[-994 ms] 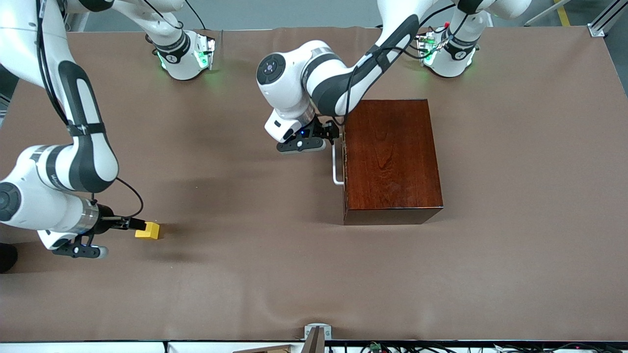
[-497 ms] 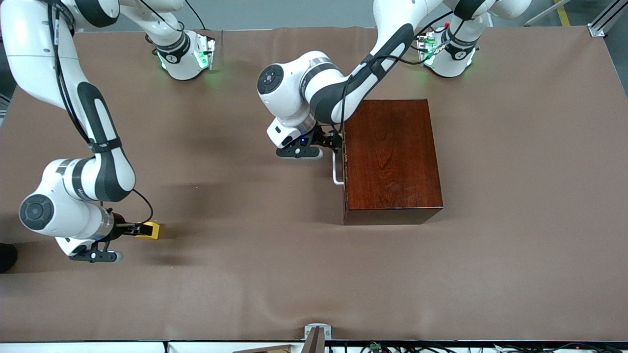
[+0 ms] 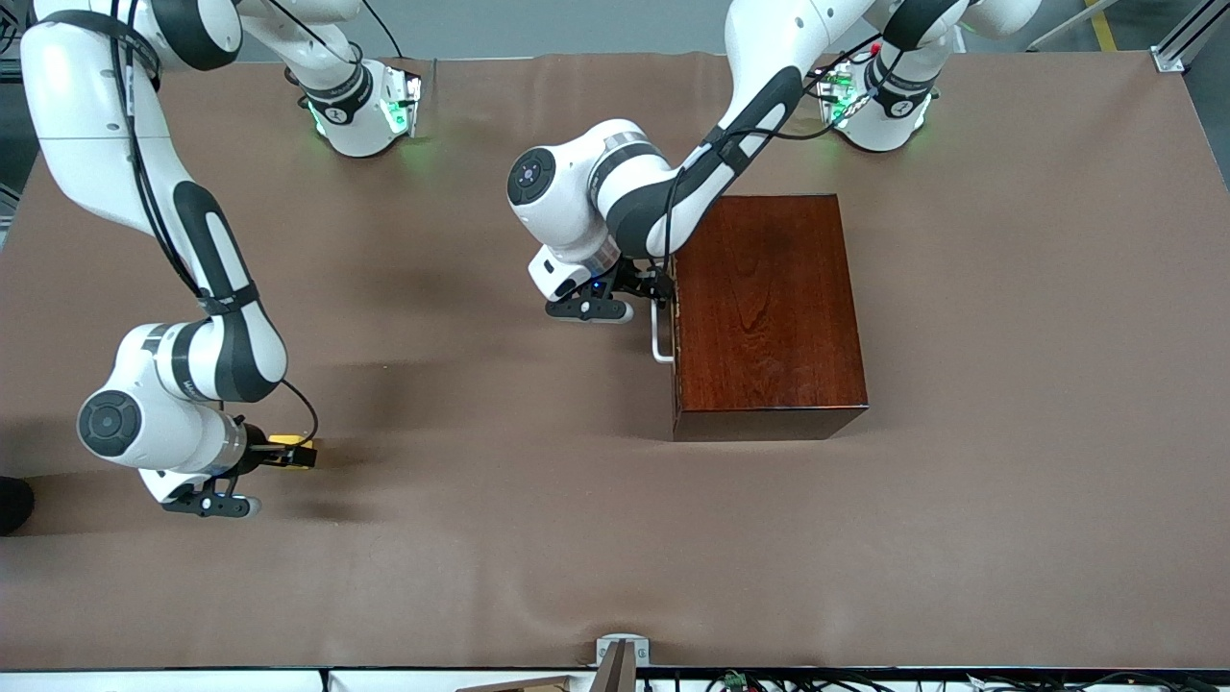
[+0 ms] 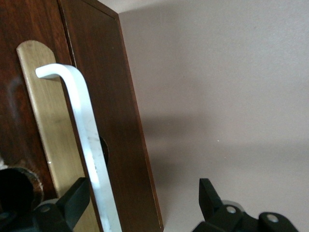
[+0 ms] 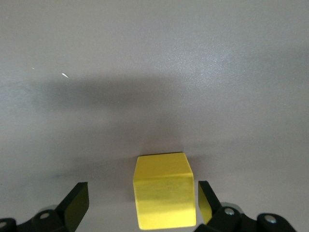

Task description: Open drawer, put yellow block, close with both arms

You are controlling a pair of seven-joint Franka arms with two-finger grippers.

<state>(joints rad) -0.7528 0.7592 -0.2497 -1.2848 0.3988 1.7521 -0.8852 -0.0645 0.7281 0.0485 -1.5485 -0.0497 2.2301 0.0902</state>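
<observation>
- The right gripper [image 3: 285, 454] is low over the table [image 3: 538, 538] at the right arm's end, well apart from the box [image 3: 764, 312]. Its jaws are apart, one on each side of the block [image 3: 293, 452], not yet pressing it.
- The block sits flat on the table between those jaws. In the right wrist view the block [image 5: 164, 195] lies closer to one finger [image 5: 206, 202] than to the other, with a clear gap on that wider side.
- The block looks stiff, light and smooth-sided. A squeeze on two flat facing sides, taken low and centred, should hold it; closing off-centre may nudge or turn it first.
- The left gripper [image 3: 659, 288] is at the box front, at the end of the handle [image 3: 659, 332] farther from the front camera. Its jaws are apart, and the left wrist view shows the handle [image 4: 87, 140] passing just beside one finger [image 4: 75, 200], with the other finger well clear.
- The drawer [image 4: 21, 121] is fully shut inside the box, so only its front and the brass plate [image 4: 43, 125] under the handle show.
- The handle is a thin, rigid, glossy bar, likely slippery. Clamping across the straight run near its middle and pulling straight out from the box front would suit it; a pull from one end could twist the drawer or slide the whole box.
</observation>
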